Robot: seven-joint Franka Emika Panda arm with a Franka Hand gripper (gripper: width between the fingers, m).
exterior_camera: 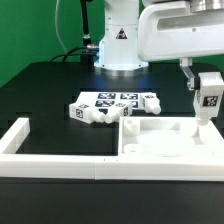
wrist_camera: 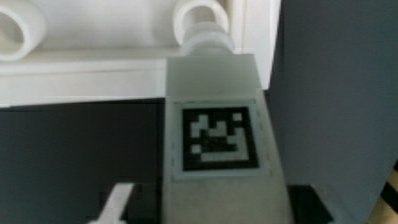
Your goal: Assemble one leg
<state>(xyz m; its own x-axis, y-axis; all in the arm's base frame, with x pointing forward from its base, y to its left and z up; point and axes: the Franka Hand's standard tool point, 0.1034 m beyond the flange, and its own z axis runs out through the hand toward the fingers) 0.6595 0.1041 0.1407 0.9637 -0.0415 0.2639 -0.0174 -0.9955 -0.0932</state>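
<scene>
My gripper [exterior_camera: 205, 86] is shut on a stubby white leg [exterior_camera: 209, 102] with a black-and-white tag. It holds the leg upright over the far right corner of the large flat white panel [exterior_camera: 160, 142]. I cannot tell whether the leg's lower end touches the panel. In the wrist view the leg [wrist_camera: 217, 120] fills the middle, its tag facing the camera, and its far end points at the panel [wrist_camera: 89, 75], where round raised sockets show. In the exterior view the gripper [wrist_camera: 217, 208] itself shows above the leg. Several other legs [exterior_camera: 92, 112] lie left of the panel.
The marker board [exterior_camera: 115, 101] lies beyond the loose legs, in front of the robot's base [exterior_camera: 120, 45]. Long white border rails [exterior_camera: 55, 163] run along the front and left of the black table. A green wall stands behind.
</scene>
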